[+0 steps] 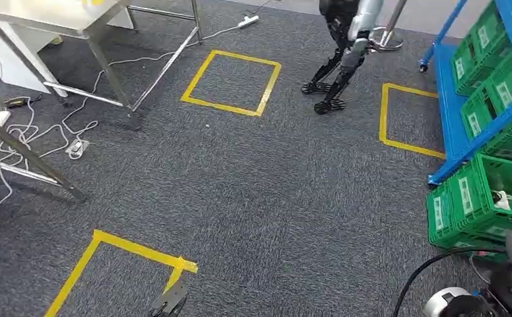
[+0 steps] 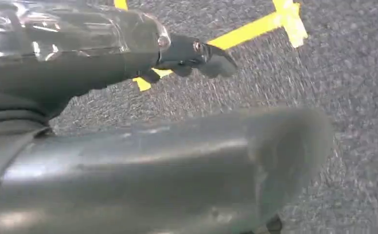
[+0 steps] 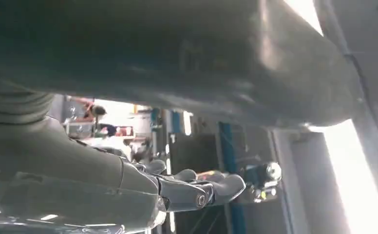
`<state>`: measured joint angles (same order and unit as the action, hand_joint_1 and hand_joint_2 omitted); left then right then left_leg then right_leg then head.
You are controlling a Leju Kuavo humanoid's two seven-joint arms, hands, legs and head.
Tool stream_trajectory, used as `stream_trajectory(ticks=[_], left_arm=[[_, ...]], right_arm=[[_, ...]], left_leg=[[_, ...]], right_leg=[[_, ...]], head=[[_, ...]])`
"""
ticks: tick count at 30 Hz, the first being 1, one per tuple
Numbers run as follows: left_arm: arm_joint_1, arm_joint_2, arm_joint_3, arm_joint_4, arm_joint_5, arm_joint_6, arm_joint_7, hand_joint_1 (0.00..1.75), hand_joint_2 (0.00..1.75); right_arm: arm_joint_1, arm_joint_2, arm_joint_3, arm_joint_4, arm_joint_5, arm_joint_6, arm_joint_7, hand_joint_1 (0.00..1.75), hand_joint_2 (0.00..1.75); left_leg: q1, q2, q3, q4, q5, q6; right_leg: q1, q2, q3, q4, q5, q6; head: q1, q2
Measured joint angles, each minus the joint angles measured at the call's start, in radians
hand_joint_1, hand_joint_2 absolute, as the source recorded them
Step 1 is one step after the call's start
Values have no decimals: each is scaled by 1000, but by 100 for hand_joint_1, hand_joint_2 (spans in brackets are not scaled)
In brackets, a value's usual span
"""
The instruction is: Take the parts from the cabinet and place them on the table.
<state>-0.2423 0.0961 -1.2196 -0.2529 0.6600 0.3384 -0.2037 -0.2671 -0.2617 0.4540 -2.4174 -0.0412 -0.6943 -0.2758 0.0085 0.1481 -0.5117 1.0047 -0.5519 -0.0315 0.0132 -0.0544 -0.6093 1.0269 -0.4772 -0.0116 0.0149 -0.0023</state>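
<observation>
Parts sit in the green crates on the blue cabinet, at the robot's right. The left hand hangs over carpet with fingers loosely straight, holding nothing. The right hand is open and empty. Best to go to the cabinet and take a part.
</observation>
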Motion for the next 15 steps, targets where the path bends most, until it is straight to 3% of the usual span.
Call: stream_trajectory(ticks=[1,2,3,5,6,7,8,9,10,11,12,13,15], left_arm=[[-4,-2,0,-2,0,0,-2,0,0],[-5,-1,0,-4,2,0,-8,0,0],[-4,-2,0,-5,2,-4,-9,0,0],[7,-4,0,-5,-2,-6,-2,0,0],[16,-6,-1,-5,-3,-6,7,0,0],[25,-7,-1,-5,-3,-6,13,0,0],[33,-7,-1,-5,-3,-6,16,0,0],[40,-8,-1,-5,-4,-6,22,0,0],[46,-8,-1,-5,-7,-6,25,0,0],[52,-8,-1,-4,-11,-6,27,0,0],[56,-8,-1,-3,-11,-6,31,0,0],[58,-8,-1,-4,-13,-8,31,0,0],[66,-8,-2,-3,-17,-10,31,0,0]], right_arm=[[1,0,0,0,-3,0,-1,0,0],[0,2,-1,0,-14,0,-9,0,0],[-1,4,0,2,-25,1,-12,0,0],[9,5,1,6,-34,1,-27,0,0],[11,6,2,8,-32,1,-34,0,0],[14,7,3,10,-30,1,-40,0,0],[21,8,3,12,-24,1,-42,0,0],[25,8,4,13,-21,0,-42,0,0],[25,9,5,15,-18,1,-42,0,0],[26,10,5,16,-12,0,-42,0,0],[22,10,6,18,-11,1,-40,0,0],[24,10,6,19,-10,0,-40,0,0],[24,13,10,25,-10,0,-39,0,0]], left_leg=[[6,-39,0,3,-13,-9],[10,-132,-10,31,-29,-8],[8,-162,-45,96,-59,-7],[7,-162,-145,254,-114,-7],[7,-158,-181,298,-116,-6],[7,-154,-197,298,-92,-3],[6,-154,-193,260,-45,1],[6,-161,-167,183,17,6],[6,-198,-134,97,75,12],[11,-271,-114,54,88,21],[16,-283,-104,31,84,20],[9,-263,-92,17,67,18],[7,-237,-86,10,65,25]], right_leg=[[-11,8,13,-14,5,-8],[-11,14,19,-21,7,-12],[-12,25,22,-23,6,-17],[-8,50,23,-23,3,-22],[-6,66,24,-22,1,-24],[-4,83,27,-21,0,-24],[-2,99,31,-21,-3,-25],[-1,116,38,-21,-7,-23],[-2,129,44,-19,-12,-21],[-7,138,43,-17,-17,-18],[-4,153,39,-8,-22,-11],[-13,165,33,-9,-22,-4],[-19,196,33,-19,-17,10]], head=[[1,0],[-5,0],[-7,0],[-12,0],[-13,0],[-13,0],[-14,0],[-14,0],[-14,0],[-14,0],[-11,0],[-14,0],[-16,0]])
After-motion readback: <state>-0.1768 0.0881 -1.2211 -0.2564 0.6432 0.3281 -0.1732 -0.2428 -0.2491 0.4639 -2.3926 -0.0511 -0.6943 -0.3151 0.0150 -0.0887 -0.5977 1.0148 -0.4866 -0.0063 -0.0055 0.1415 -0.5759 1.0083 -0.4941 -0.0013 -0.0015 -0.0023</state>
